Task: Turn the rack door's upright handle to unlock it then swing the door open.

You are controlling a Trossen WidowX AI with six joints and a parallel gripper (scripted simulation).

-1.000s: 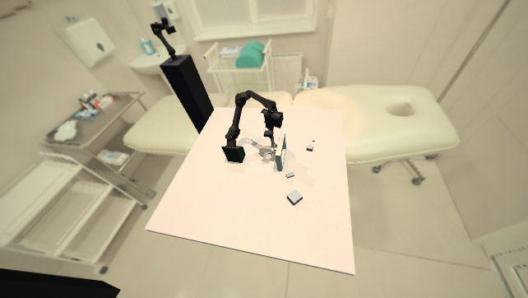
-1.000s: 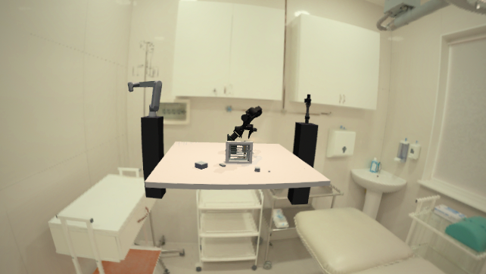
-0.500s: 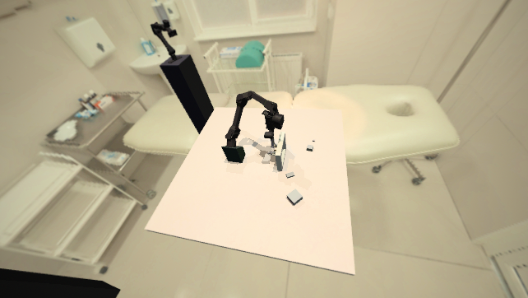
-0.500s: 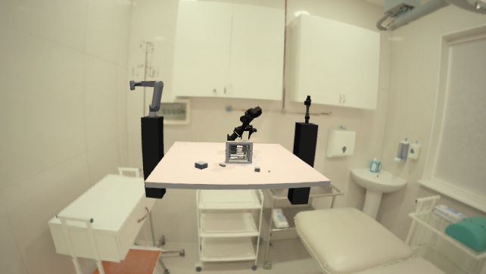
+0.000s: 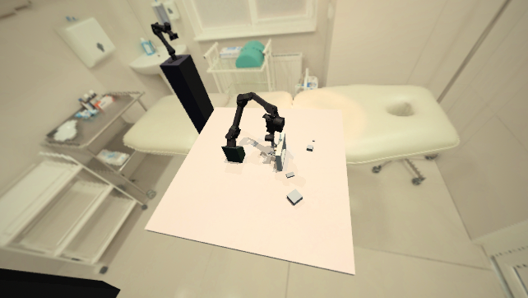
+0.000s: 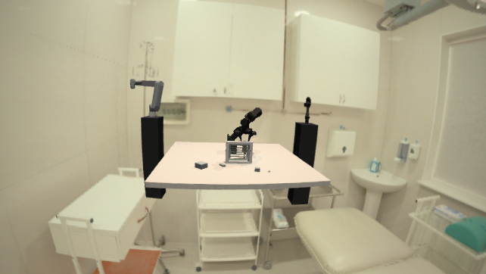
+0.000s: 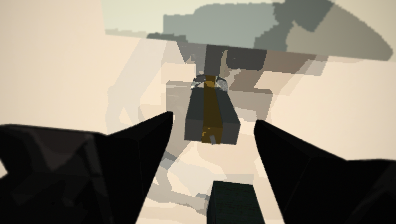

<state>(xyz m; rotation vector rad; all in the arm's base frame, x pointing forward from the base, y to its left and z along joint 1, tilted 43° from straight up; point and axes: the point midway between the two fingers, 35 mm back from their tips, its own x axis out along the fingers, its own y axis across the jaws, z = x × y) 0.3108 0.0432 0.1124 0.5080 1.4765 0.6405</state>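
Observation:
The rack frame (image 5: 279, 161) (image 6: 227, 153) stands upright on the table in front of the arm. Its pale top (image 7: 130, 20) crosses the upper part of the wrist view. The door looks shut, in line with the frame; its edges are hard to tell apart. The handle (image 7: 212, 117), dark grey with a yellow-brown stripe, sticks out on the arm's side. My gripper (image 5: 275, 144) (image 6: 246, 138) (image 7: 213, 121) is open and points down at the handle. In the wrist view the handle shows between the spread fingertips, with a gap on each side. The height between tips and handle is unclear.
A grey block (image 5: 294, 197) (image 6: 200, 165), a small flat block (image 5: 290, 174) (image 6: 222, 165), a small cube (image 5: 310, 147) (image 6: 257, 169) and a tiny dark piece (image 5: 313, 141) (image 6: 269, 171) lie beyond the rack. The arm's dark base (image 5: 233, 154) (image 7: 235, 202) stands behind the handle.

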